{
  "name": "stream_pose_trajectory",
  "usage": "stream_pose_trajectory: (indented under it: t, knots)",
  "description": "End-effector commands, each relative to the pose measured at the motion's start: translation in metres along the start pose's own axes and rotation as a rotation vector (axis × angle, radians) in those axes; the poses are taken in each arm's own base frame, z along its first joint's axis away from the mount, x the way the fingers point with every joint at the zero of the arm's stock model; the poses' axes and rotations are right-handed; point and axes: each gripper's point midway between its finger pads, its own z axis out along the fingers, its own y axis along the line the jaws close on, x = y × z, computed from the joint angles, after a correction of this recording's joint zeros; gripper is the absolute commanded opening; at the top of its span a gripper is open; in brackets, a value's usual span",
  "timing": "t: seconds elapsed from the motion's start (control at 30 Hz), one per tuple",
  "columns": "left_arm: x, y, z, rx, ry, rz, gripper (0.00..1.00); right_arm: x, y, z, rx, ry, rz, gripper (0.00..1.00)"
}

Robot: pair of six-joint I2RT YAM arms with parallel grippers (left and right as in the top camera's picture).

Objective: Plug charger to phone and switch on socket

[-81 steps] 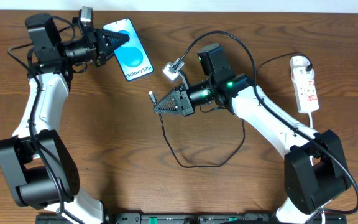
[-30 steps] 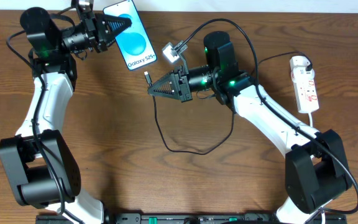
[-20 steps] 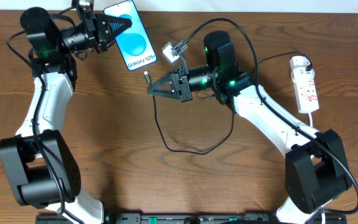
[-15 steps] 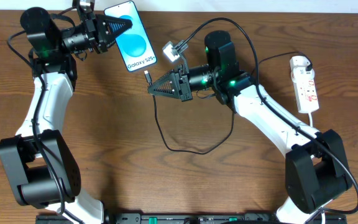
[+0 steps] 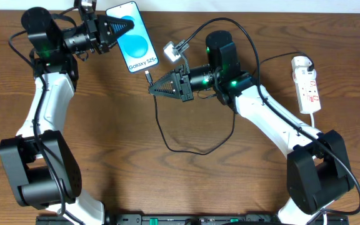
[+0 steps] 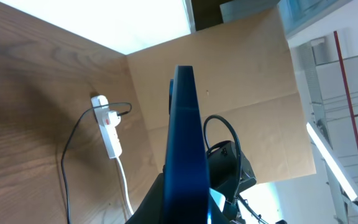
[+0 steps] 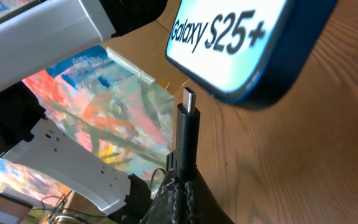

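My left gripper is shut on the top end of the phone, a blue-screened "Galaxy S25+", and holds it above the table; the left wrist view shows its dark blue edge. My right gripper is shut on the charger's plug, whose metal tip points up just below the phone's bottom edge, a small gap apart. The black charger cable loops down across the table. The white socket lies at the far right, also seen in the left wrist view.
A brown cardboard wall stands at the right side of the table. A white cord runs from the socket toward the right arm's base. Black arm cables arc above the right wrist.
Since 2.7 s ago both arms moved up and toward each other, bringing the plug tip close under the phone's bottom edge. In the last second the phone shifted slightly right.
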Motion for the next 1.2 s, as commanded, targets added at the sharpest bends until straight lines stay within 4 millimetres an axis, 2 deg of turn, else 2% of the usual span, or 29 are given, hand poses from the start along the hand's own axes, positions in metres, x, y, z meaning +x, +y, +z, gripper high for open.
stream_pose_trajectory:
  t: [0.0,0.27,0.77,1.17]
  knots:
    - [0.002,-0.009,0.003,0.011,0.021,0.054,0.08,-0.005,0.010,-0.004,-0.003,-0.011,-0.023,0.01]
    - [0.002,-0.009,0.003,0.011,0.021,0.054,0.07,-0.010,0.012,-0.005,-0.009,-0.023,-0.026,0.01]
    - [0.002,-0.009,0.003,0.011,0.022,0.062,0.07,-0.004,0.010,-0.005,-0.009,-0.007,0.027,0.01]
    - [0.003,-0.009,0.003,0.012,0.025,0.070,0.08,-0.011,0.004,-0.014,0.014,-0.032,0.023,0.01]
